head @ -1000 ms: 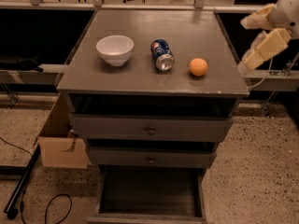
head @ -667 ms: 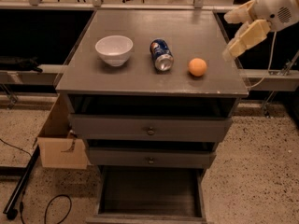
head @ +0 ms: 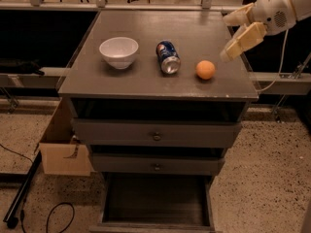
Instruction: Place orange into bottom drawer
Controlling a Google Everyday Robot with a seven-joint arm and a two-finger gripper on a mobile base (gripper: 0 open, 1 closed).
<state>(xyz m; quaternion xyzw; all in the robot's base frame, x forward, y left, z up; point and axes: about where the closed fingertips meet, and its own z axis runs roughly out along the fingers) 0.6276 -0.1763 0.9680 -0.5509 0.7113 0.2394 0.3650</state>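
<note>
The orange rests on the grey cabinet top, right of centre near the front edge. My gripper hangs above the top's right side, up and to the right of the orange and apart from it. Its two pale fingers are spread open and hold nothing. The bottom drawer is pulled out at the foot of the cabinet and shows a dark bare interior.
A white bowl and a blue soda can lying on its side sit left of the orange. Two upper drawers with knobs are slightly ajar. A cardboard box and a cable lie at the left on the floor.
My gripper has moved left and in over the cabinet top, closer to the orange. The orange, can and bowl have not moved.
</note>
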